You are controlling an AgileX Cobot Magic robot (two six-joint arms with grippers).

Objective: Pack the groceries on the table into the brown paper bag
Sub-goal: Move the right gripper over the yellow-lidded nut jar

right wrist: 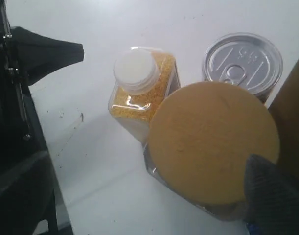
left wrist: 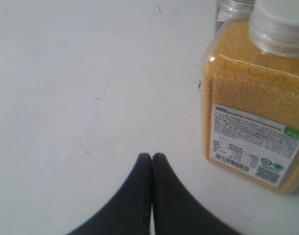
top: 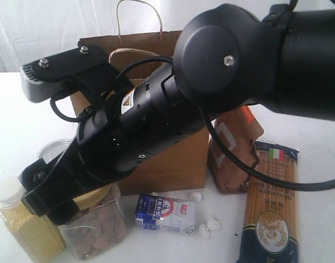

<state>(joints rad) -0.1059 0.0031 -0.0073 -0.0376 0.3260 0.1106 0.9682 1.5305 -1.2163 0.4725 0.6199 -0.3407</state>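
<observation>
Groceries all sit out on the table (top: 321, 139) and none shows in the brown paper bag (top: 172, 167). The bag's inside is hidden, so I'd put packing at zero of six, with the first pick only being lined up. Exterior view: right claw (top: 46, 192) reaches across and hangs right over the tan-lidded clear jar (top: 98, 227). The yellow-grain container (top: 24, 230) is just beside the claw, the small clear-lidded can (top: 52, 149) just past it, and the blue-white pouch (top: 164, 213) near. The brown pouch with orange label (top: 233, 159) and long spaghetti pack (top: 271, 208) are well apart from it, and the bag stands behind the arm. Count: one jar, one container, one can, two pouches, one spaghetti pack, one bag, three white crumbs (top: 208, 226). Left wrist view: left claw (left wrist: 151, 157) is pressed together on nothing over bare table, one yellow-grain container (left wrist: 252, 107) near its tips. Right wrist view: right claw (right wrist: 167, 108) has its jaws spread wide astride the jar's tan lid, not clamped on it. One container and one can (right wrist: 242, 58) are just beyond, with the bag's edge (right wrist: 293, 98) beside.
</observation>
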